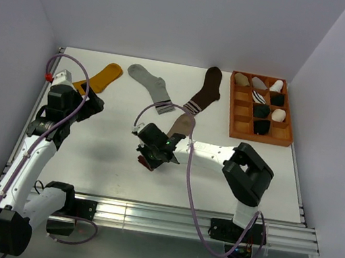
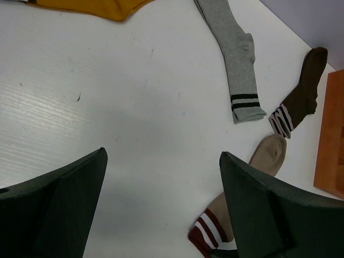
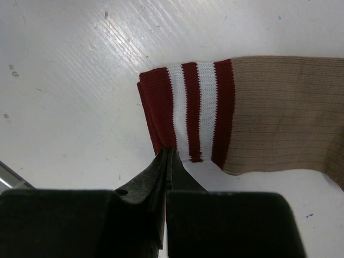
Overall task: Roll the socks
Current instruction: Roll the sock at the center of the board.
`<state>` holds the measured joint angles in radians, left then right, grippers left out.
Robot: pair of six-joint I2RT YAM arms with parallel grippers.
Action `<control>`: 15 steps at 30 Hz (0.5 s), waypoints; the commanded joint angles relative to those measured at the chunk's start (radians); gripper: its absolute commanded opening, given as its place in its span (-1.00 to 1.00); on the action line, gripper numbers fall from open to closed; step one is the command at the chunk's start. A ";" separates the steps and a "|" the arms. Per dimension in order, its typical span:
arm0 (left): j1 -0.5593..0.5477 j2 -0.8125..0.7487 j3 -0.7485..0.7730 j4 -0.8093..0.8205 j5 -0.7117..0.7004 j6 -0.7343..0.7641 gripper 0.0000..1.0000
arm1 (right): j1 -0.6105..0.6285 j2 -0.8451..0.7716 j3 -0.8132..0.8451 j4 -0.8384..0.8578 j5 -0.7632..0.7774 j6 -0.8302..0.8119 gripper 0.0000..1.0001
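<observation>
Pinch on the cuff: the right claw (image 3: 167,156) is clenched, its two black fingertips pressed tight together right at the near edge of the taupe sock (image 3: 279,118), on the maroon-and-white striped band. The fabric looks nipped between the tips there. From the claw, the sock runs away flat on the white table (image 1: 108,151), cuff nearest the fingers and toe at the far end. Over on the other side, the left claw (image 2: 161,156) hangs released, jaws spread wide, nothing between them but bare table below. Ahead of that open claw and off to its right, the same taupe sock shows again, striped cuff near its right finger. Further beyond lie a grey sock (image 1: 150,84) with dark cuff stripes, a dark brown sock (image 1: 207,90) with a pale striped cuff, and a mustard-yellow sock (image 1: 101,78) just past the left claw. Far right of both claws, a divided orange tray (image 1: 233,106) holds rolled bundles, light and dark.
</observation>
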<state>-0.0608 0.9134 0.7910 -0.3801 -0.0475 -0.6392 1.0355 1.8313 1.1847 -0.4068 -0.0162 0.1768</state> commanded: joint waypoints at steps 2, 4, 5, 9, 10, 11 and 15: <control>0.006 -0.001 0.002 0.023 0.018 0.015 0.83 | 0.018 -0.070 0.038 -0.030 0.015 -0.019 -1.00; 0.007 -0.002 0.002 0.023 0.020 0.016 0.83 | 0.021 -0.078 0.036 -0.035 0.015 -0.020 -1.00; 0.007 -0.001 0.004 0.024 0.020 0.016 0.83 | 0.023 -0.084 0.036 -0.036 0.015 -0.020 -1.00; 0.009 0.002 0.002 0.024 0.021 0.016 0.83 | 0.028 -0.095 0.035 -0.052 0.015 -0.026 -1.00; 0.009 0.001 0.002 0.024 0.023 0.016 0.83 | 0.028 -0.096 0.033 -0.053 0.015 -0.030 -1.00; 0.009 0.002 0.002 0.024 0.023 0.016 0.83 | 0.029 -0.101 0.032 -0.056 0.015 -0.030 -1.00; 0.010 0.004 0.002 0.024 0.028 0.016 0.83 | 0.034 -0.106 0.023 -0.060 0.015 -0.036 -1.00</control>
<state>-0.0574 0.9142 0.7910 -0.3801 -0.0406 -0.6392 1.0565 1.7916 1.1847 -0.4534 -0.0154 0.1589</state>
